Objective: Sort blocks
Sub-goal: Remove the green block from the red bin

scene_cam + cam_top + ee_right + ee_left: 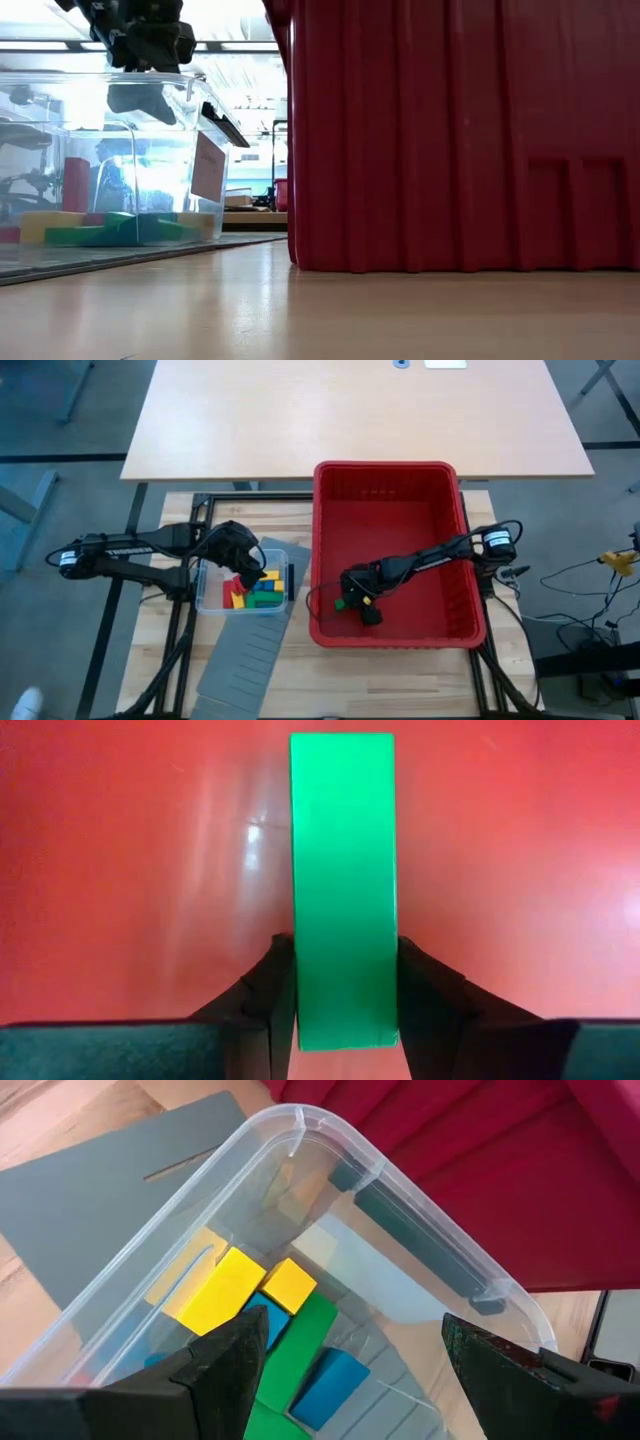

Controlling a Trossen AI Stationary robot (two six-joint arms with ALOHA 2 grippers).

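A green bar block (pixel 343 890) lies on the floor of the red bin (pixel 385 465), near its front left corner (pixel 340 602). My right gripper (pixel 345 995) reaches down into the bin and is shut on this block. My left gripper (pixel 350 1325) hangs open above the small clear tub (pixel 300 1120), touching nothing. Yellow (pixel 225 1290), green (pixel 300 1350) and blue (pixel 330 1385) blocks lie on the tub's bottom, also seen in the high view (pixel 255 592). The low view shows the left gripper (pixel 145 40) over the tub (pixel 100 150). My right gripper pinches the green block between its two fingers, one on each long side (pixel 297 1000), at the end nearest the gripper. The fingers come steeply from above and lie across the bar. The bar runs straight away from the fingers along the red bin's floor.
A long grey slotted panel (pixel 240 660) lies under and in front of the tub, reaching the table's near edge. The red bin's tall wall (pixel 450 130) stands right of the tub. A pale tabletop (pixel 350 410) lies beyond the bin.
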